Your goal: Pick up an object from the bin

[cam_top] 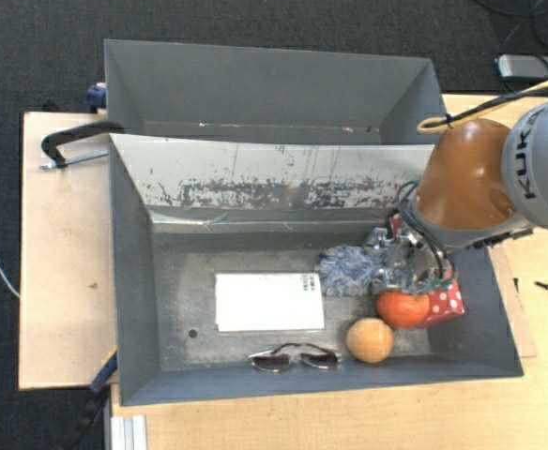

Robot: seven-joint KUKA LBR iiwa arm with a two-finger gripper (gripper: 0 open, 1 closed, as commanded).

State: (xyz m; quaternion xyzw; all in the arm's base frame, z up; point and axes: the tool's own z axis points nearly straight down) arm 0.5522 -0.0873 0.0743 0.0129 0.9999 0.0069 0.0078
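My gripper (401,259) hangs low at the right side of the bin, under the arm's orange cover. Directly below it in the view lies a round red fruit-like ball (403,308), close to or touching the gripper's lower end. A red packet with white dots (449,300) lies just right of that ball, partly behind it. A crumpled blue-and-white cloth (347,270) sits immediately left of the gripper.
A tan ball (370,340) rests near the front wall, below the red ball. A flat white box (269,302) lies in the middle of the floor, and sunglasses (293,357) lie along the front wall. The arm's orange cover overhangs the right wall.
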